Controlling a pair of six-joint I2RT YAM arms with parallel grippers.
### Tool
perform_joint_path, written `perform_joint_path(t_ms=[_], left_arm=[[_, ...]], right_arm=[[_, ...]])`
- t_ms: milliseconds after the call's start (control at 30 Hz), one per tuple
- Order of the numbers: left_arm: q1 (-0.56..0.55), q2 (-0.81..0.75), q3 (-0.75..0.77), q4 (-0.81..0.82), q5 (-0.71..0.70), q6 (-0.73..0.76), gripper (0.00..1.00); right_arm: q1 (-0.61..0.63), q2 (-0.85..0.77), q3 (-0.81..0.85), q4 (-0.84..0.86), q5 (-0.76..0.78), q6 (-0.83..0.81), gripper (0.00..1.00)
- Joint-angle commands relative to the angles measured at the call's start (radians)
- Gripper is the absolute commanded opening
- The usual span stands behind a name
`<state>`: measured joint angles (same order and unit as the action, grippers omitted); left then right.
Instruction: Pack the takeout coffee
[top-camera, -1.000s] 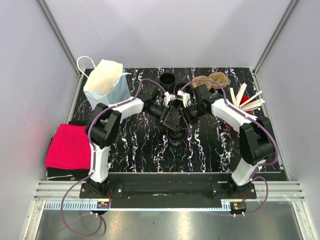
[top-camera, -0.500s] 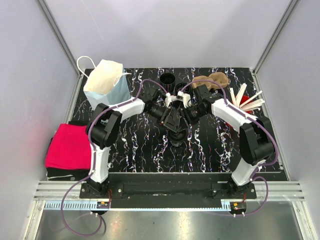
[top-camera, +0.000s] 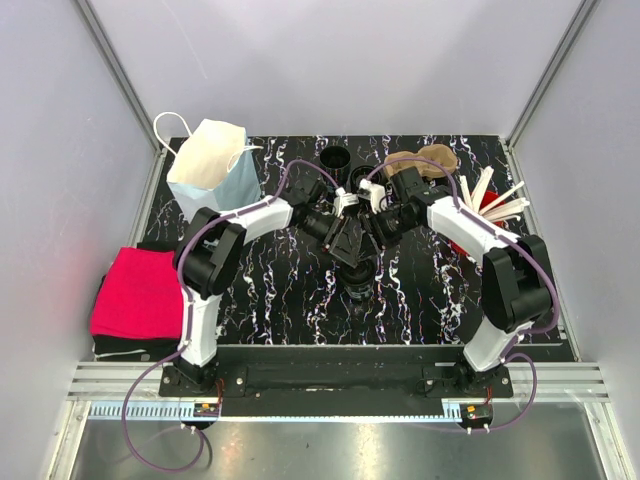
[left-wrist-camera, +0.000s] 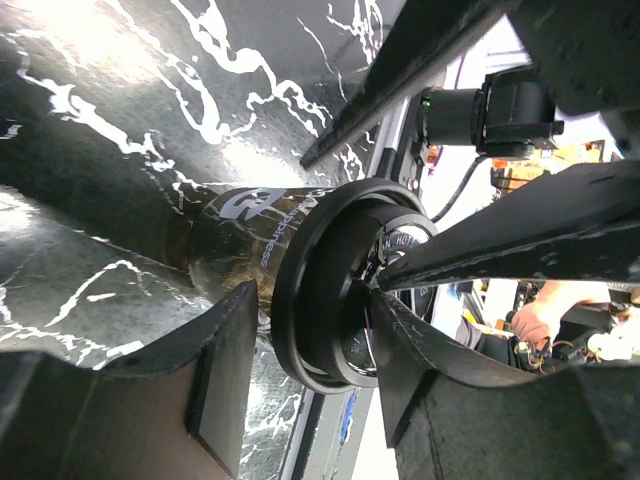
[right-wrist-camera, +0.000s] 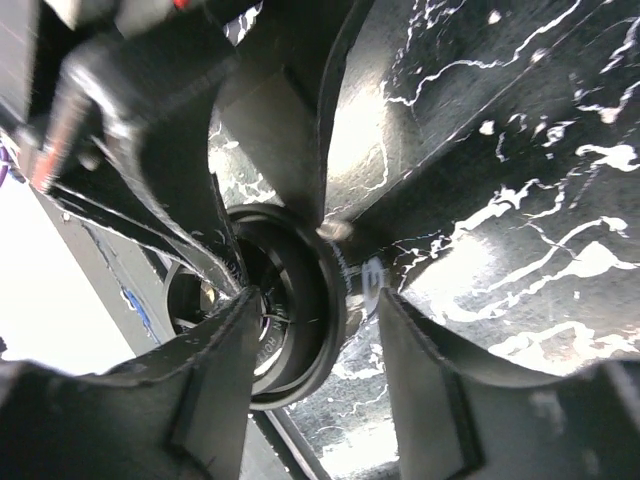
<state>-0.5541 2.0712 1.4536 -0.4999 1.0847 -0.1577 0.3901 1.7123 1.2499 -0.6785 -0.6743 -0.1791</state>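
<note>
Black marbled table (top-camera: 260, 290): takeout coffee cup (top-camera: 358, 282) standing at centre, long axis vertical, black lid (left-wrist-camera: 330, 290) pointing up at the wrist cameras. Left gripper (left-wrist-camera: 315, 295) reaching in from 10 o'clock, jaws spreading around lid, sliver of gap showing beside rim. Right gripper (right-wrist-camera: 318, 300) reaching in from 2 o'clock, jaws likewise straddling lid, apart. Versus a second ago: cup and both grippers sitting slightly toward 5 o'clock.
</note>
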Motion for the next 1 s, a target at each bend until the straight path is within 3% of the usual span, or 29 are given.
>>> perform_joint_path(t_ms=[0, 433, 967], left_arm=[[-0.024, 0.007, 0.002, -0.028, -0.072, 0.032, 0.47], [-0.026, -0.016, 0.004, -0.026, -0.074, 0.026, 0.47], [-0.030, -0.060, 0.033, -0.014, -0.052, 0.001, 0.48]], right_arm=[[-0.026, -0.083, 0.040, 0.025, -0.019, -0.026, 0.59], [-0.039, -0.117, 0.020, 0.023, -0.014, -0.034, 0.64], [-0.042, -0.220, -0.059, -0.190, -0.047, -0.157, 0.61]])
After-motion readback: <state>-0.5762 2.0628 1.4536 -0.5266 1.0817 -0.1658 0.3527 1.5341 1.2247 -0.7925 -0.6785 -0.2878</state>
